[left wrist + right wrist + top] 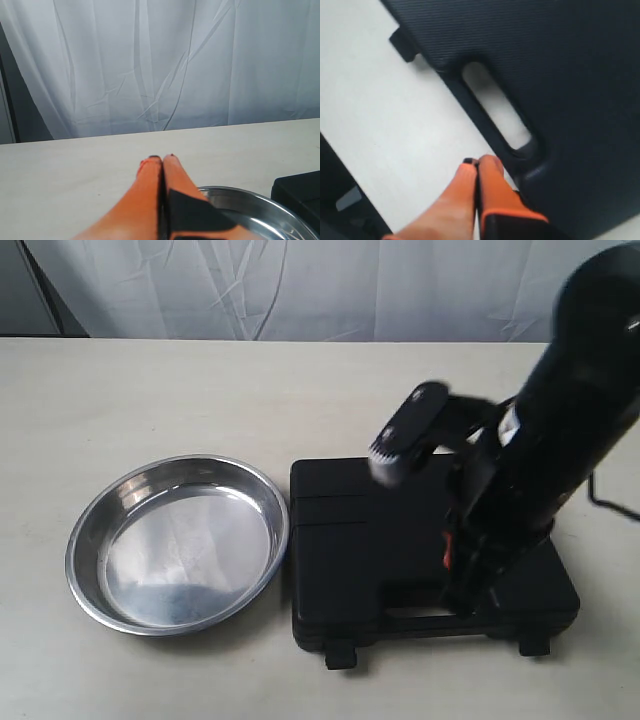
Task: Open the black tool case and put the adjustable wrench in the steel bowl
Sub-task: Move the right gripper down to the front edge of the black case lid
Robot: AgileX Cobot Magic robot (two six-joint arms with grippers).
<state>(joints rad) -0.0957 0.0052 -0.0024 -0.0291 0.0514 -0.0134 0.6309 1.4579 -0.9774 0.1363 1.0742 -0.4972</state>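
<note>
The black tool case lies shut on the table, its handle slot and latches facing the near edge. To its left sits the steel bowl, with nothing in it. My right gripper points down at the case's handle side. Its orange fingers are shut on nothing, and the tips stand just beside the slot's end. My left gripper is shut and holds nothing. It hovers over the table next to the bowl's rim, with a corner of the case beyond. No adjustable wrench is in view.
Two small latches stick out from the case's near edge. A white curtain hangs behind the table. A black cable trails at the right. Pale tabletop stretches behind the bowl.
</note>
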